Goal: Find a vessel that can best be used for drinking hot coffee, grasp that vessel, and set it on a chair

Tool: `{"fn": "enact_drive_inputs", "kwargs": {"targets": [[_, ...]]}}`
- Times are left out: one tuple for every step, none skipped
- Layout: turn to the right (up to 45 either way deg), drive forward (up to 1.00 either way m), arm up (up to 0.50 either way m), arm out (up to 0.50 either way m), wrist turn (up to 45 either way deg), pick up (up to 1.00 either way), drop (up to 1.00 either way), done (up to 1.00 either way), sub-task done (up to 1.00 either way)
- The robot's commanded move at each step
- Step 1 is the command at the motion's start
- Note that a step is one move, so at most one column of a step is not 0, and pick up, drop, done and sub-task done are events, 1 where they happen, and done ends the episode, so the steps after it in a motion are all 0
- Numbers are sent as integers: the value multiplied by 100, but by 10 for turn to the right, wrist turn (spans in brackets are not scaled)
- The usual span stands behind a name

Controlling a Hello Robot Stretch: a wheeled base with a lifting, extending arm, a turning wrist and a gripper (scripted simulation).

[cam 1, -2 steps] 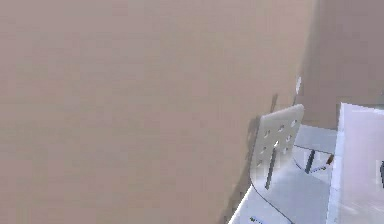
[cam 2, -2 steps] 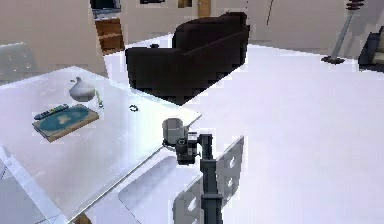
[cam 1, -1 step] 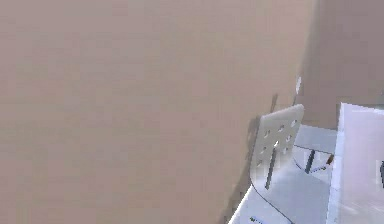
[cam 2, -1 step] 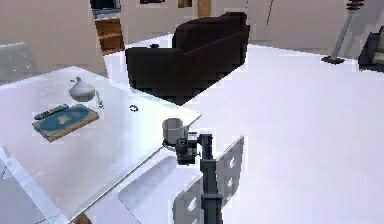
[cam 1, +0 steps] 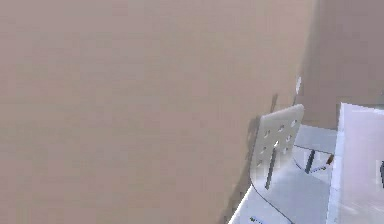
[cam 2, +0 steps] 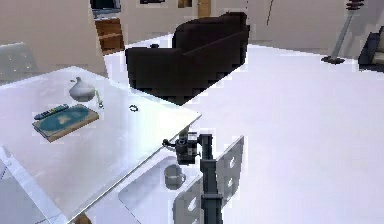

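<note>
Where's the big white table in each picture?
Forward view: the white table sits at the right edge, beside a chair.
Arm side view: the white table spreads across the left half.
Shared landmark: a pale holed-back chair at its edge, perhaps not the same one.

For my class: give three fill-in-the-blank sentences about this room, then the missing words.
1. The teal book lies on the white ___.
2. The grey cup stands on the seat of a white ___.
3. The gripper sits at the far end of the dark ___.
Missing words: table; chair; arm.
</note>
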Motion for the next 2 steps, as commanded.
{"fn": "enact_drive_inputs", "kwargs": {"targets": [[0, 0, 10, 0, 0, 0, 0, 0, 0], [0, 0, 0, -8, 0, 0, 0, 0, 0]]}}
